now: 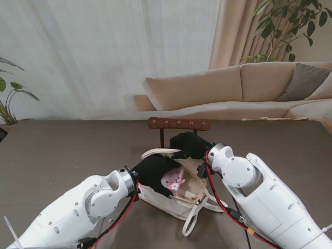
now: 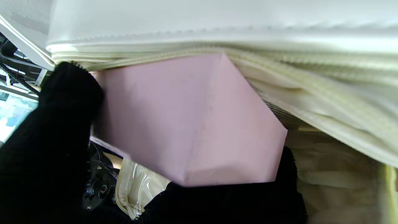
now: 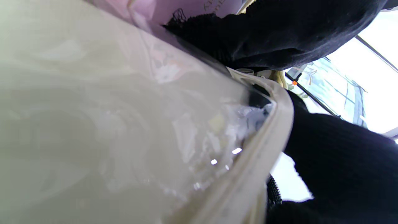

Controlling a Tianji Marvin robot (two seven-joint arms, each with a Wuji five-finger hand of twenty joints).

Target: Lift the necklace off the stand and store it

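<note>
The wooden necklace stand [image 1: 179,123] is upright behind a cream bag [image 1: 171,205] at the table's middle, and I see no necklace on its pegs. My left hand [image 1: 153,170], in a black glove, is open around a pink flowered pouch [image 1: 174,180] at the bag's mouth. In the left wrist view the pink pouch [image 2: 192,118] is between my open fingers [image 2: 62,124] just under the bag's zip edge [image 2: 311,90]. My right hand [image 1: 191,145] grips the bag's far rim, and that rim [image 3: 273,130] shows close up beside my gloved fingers [image 3: 342,155]. The necklace itself is not visible.
The bag's cream straps [image 1: 193,220] trail on the dark table [image 1: 62,150] toward me. A beige sofa [image 1: 249,88] and curtains stand beyond the table's far edge. Potted plants sit at the far left [image 1: 8,104] and far right [image 1: 290,26].
</note>
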